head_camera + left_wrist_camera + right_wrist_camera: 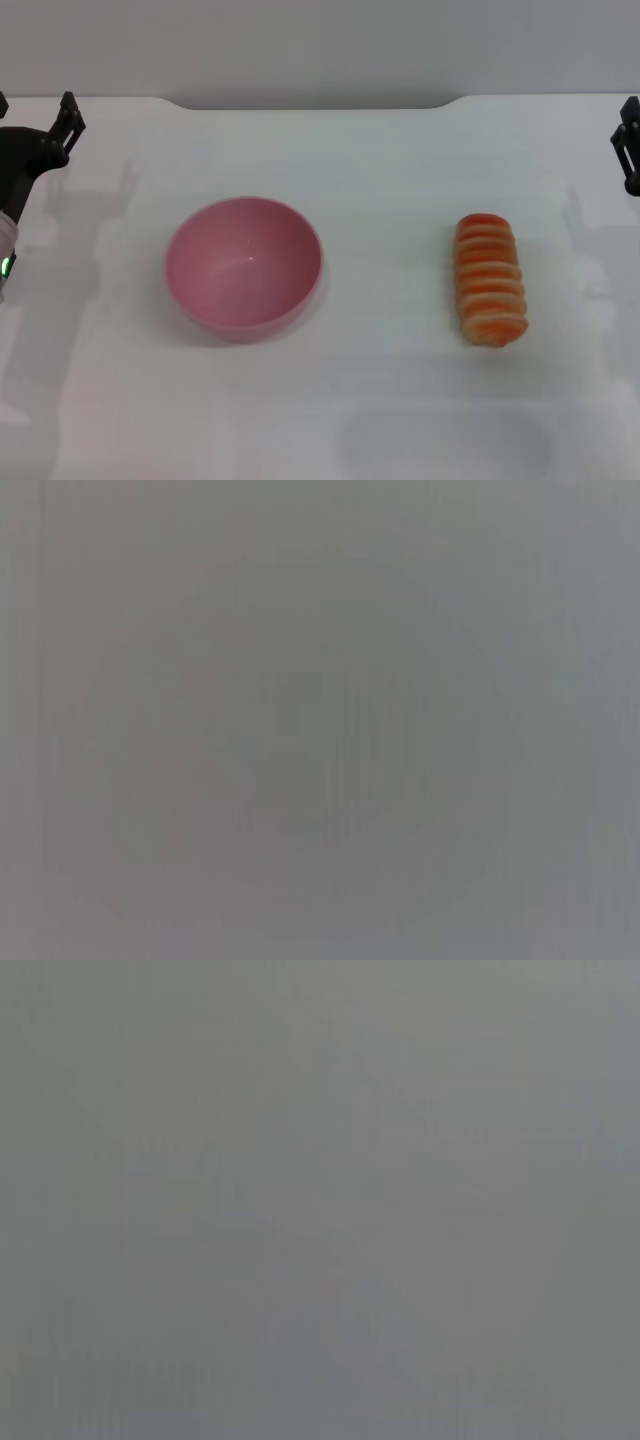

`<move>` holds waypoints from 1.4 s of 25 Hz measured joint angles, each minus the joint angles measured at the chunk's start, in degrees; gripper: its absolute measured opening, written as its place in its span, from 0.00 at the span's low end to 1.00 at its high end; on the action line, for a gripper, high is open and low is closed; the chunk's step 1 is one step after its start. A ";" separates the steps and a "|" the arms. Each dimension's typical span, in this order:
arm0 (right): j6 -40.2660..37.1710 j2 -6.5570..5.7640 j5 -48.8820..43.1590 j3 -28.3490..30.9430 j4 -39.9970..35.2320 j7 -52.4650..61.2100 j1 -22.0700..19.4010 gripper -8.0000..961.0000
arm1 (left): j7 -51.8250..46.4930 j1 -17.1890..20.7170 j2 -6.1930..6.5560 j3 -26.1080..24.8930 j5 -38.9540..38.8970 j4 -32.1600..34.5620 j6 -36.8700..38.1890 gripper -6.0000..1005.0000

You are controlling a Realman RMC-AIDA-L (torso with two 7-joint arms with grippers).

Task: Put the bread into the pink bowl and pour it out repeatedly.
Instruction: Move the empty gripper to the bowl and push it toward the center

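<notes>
My right wrist camera: flat grey field edge to edge, faintly mottled, a slightly darker smudge low down. No object, edge or surface I can make out; my own pincer not in sight here

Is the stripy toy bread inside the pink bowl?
No, the orange-and-cream striped toy bread lies on the white table, apart from the round pink plastic bowl, which is empty.

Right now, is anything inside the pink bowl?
No. The pink bowl shows only its bare inner surface, seen fully from the head view. The bread lies on the table to its right, apart from it.
</notes>
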 joint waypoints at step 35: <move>7.18 -0.36 1.15 0.66 -3.25 0.10 0.99 0.78 | -0.63 10.11 4.38 -0.63 13.47 35.95 -32.24 0.82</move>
